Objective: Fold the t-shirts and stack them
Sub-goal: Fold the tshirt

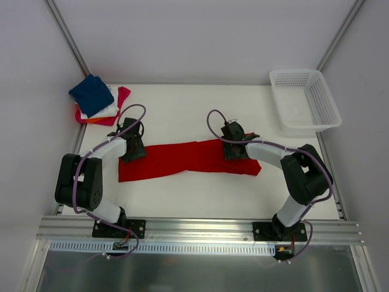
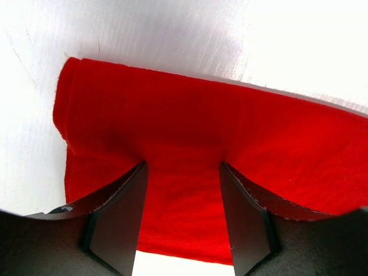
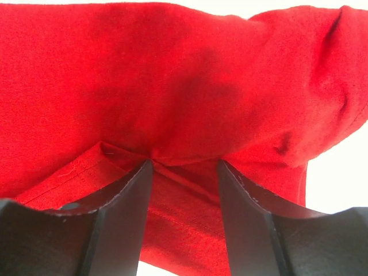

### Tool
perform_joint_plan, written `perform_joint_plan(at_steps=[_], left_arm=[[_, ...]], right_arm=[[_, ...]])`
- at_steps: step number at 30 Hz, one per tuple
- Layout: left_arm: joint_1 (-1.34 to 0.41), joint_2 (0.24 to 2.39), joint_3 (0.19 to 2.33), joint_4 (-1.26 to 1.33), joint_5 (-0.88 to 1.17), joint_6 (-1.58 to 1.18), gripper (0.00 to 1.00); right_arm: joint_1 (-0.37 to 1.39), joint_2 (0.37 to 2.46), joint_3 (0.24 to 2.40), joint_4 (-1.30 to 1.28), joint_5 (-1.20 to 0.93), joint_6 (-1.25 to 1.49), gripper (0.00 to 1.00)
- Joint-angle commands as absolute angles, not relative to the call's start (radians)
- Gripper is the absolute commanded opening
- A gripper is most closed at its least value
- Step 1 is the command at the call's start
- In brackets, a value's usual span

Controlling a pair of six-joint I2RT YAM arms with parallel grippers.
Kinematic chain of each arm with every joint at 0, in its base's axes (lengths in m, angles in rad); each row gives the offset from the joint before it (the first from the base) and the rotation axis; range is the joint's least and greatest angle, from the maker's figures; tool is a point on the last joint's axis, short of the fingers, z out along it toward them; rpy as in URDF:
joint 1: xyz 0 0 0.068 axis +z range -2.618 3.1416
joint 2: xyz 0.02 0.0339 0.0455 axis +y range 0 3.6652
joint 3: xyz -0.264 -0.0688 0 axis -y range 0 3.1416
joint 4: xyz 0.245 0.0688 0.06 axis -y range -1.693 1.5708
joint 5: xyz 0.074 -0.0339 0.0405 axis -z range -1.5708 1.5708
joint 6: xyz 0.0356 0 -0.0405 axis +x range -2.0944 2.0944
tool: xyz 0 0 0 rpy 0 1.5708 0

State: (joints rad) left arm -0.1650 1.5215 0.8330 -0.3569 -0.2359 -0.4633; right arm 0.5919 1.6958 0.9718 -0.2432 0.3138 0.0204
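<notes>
Two grippers, jaws apart, nothing pinched: left gripper sits on L end of the red shirt, right gripper on its R end. Shirt lies flat across mid table.

One red t-shirt lies mid-frame on the single table. At the upper left, one pile shows four folded tees: one navy tee, one white tee, one orange tee, one magenta tee. One mesh basket sits upper right. There are two arms, each with one pincer: left pincer, right pincer.
</notes>
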Motion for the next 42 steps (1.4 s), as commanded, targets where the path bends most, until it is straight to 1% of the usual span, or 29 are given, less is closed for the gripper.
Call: perform_joint_plan(at_steps=[1,9,16,21,25,30,37,42], left_arm=[[-0.179,1.545,0.847,-0.373,-0.196,-0.469,0.53],[-0.179,1.614,0.899,-0.39,-0.135,-0.471,0.54],[-0.179,1.611,0.899,-0.399,-0.117,-0.48,0.54],[-0.179,1.591,0.874,-0.416,-0.1,-0.495,0.53],[-0.186,1.537,0.831,-0.423,-0.104,-0.531,0.52],[-0.187,1.48,0.79,-0.426,-0.081,-0.578,0.53],[-0.225,1.485,0.778,-0.426,-0.089,-0.621,0.52],[-0.29,1.496,0.766,-0.425,-0.121,-0.67,0.52]], right_arm=[[0.592,1.726,0.959,-0.216,0.269,0.061,0.53],[0.584,1.7,0.96,-0.235,0.259,0.063,0.54],[0.56,1.677,0.985,-0.271,0.245,0.048,0.54],[0.538,1.697,1.018,-0.304,0.235,0.032,0.54],[0.525,1.729,1.072,-0.331,0.227,0.015,0.54],[0.514,1.759,1.127,-0.347,0.219,0.009,0.54],[0.502,1.83,1.239,-0.368,0.195,-0.04,0.55],[0.485,1.882,1.334,-0.391,0.184,-0.072,0.55]])
